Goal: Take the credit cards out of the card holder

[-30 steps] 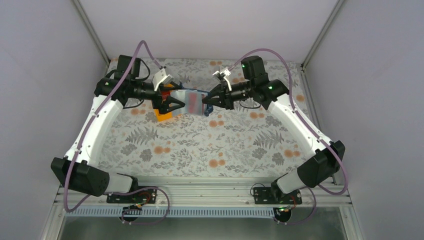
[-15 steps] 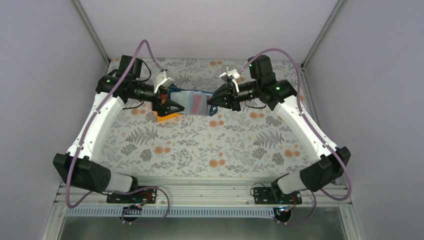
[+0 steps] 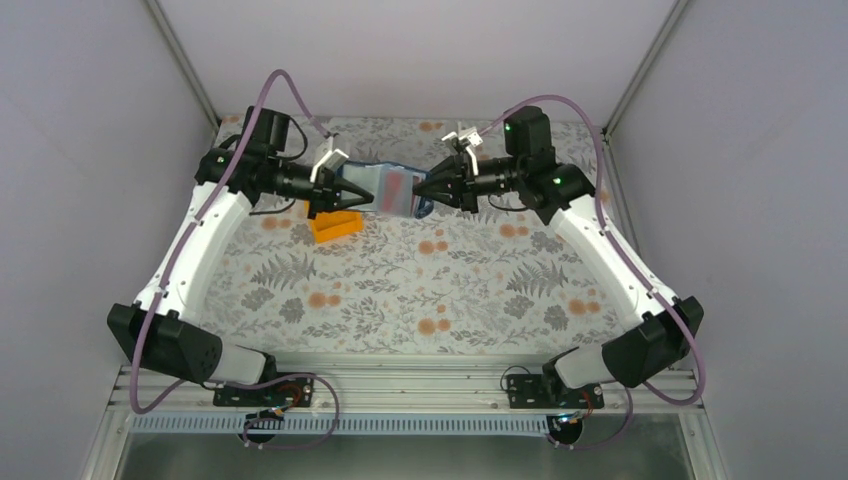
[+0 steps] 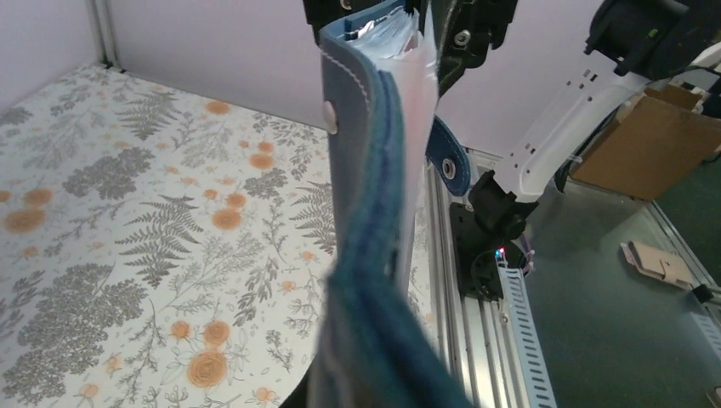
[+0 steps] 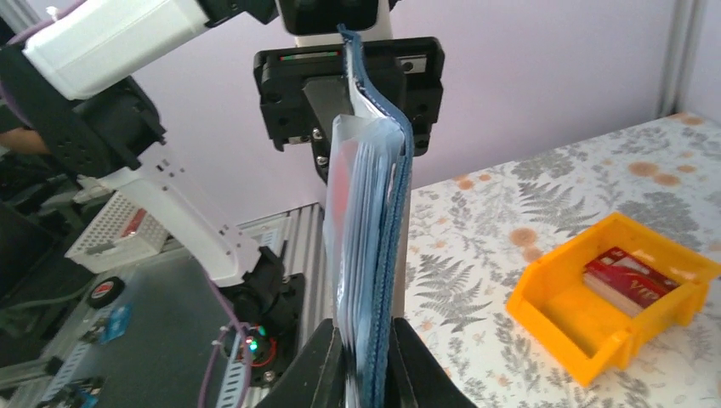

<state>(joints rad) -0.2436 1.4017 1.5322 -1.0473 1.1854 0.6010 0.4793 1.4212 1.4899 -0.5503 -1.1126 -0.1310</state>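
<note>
Above floral table [image 3: 400, 290] (pale walls [image 3: 420, 50] around), left pincer [image 3: 356, 197] and right pincer [image 3: 428, 190] each pinching the card holder [image 3: 388, 190]

The top view looks down from above and behind, far from the wallet [image 3: 385, 190]. Both wrist views face the wallet edge-on, very near, from opposite ends. All three share wallet and tabletop [image 3: 400, 300].

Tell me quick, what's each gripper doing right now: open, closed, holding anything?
Left gripper: closed on one end of the card holder.
Right gripper: closed on the opposite end of the card holder.
</note>
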